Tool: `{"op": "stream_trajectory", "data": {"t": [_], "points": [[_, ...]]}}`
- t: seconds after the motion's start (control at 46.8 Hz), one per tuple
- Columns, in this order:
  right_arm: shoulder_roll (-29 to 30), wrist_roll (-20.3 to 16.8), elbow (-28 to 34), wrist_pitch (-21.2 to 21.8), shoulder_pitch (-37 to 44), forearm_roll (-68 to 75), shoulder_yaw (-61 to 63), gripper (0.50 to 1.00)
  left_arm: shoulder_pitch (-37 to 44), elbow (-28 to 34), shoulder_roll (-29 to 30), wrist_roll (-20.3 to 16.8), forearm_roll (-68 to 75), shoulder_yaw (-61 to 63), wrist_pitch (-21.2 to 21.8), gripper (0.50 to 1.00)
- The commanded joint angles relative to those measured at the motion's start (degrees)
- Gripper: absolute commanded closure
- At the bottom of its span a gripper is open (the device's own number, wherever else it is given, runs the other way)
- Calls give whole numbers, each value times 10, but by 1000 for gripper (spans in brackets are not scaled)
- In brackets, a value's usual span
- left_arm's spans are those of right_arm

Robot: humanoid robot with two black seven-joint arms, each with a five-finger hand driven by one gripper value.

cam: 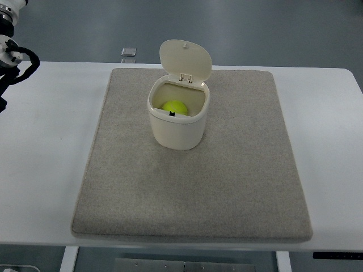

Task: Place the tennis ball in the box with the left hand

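Ball (pixel 174 106), one, inside one open-lidded box (pixel 177 126); left robot hand's (pixel 12 54) grip indiscernible.

I can read no text, label, brand, number or sign anywhere in my view. The cream box (pixel 177 122) and its raised lid (pixel 185 58) carry no print that I can make out. The small dark mark at the box's front rim (pixel 171 114) is too small to tell as a letter or sign. The little flat object (pixel 129 52) at the far edge of the surface (pixel 51 141) shows no legible writing either.
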Motion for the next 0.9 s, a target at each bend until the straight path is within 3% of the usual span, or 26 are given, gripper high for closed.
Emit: {"op": "stream_trajectory", "data": {"t": [0.0, 0.235, 0.62, 0.876], "points": [[0, 0, 0, 0, 0, 0, 0, 562, 0, 5, -2, 0, -4, -1, -2, 692], [0, 0, 1, 0, 0, -1, 0, 562, 21, 19, -9, -1, -20, -7, -8, 688], [0, 0, 0, 0, 0, 0, 0, 562, 108, 170, -72, -1, -54, -16, -86, 686], [0, 0, 0, 0, 0, 0, 0, 562, 119, 173, -88, -2, -55, -6, -106, 686]]}}
